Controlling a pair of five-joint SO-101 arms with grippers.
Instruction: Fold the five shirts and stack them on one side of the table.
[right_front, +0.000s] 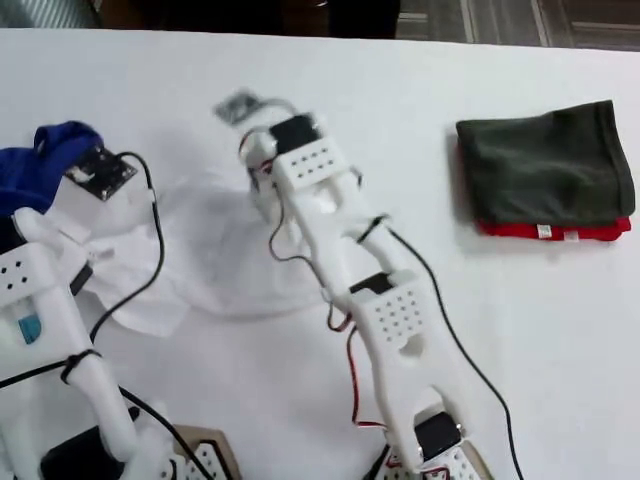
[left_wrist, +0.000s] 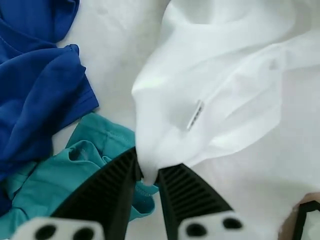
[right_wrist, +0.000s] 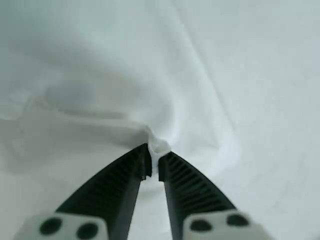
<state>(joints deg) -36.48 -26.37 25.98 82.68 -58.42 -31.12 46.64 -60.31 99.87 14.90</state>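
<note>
— Stack, please.

— Two shirts are folded on the right side of the worktop. The dark green shirt (right_front: 545, 165) lies flat as a neat rectangle on top of the red shirt (right_front: 590, 229). Of the red one, just a strip shows along the near edge.

— Unfolded items?

— Three. The white shirt (right_front: 225, 262) lies crumpled left of centre. One fold is pinched in the left jaws and another in the right jaws, with its label (left_wrist: 198, 114) facing up. The blue shirt (right_front: 30, 170) is bunched at the left edge, beside the white one. The teal shirt (left_wrist: 60, 172) is rumpled, touching the blue shirt and just beside the white shirt's pinched fold.
</note>
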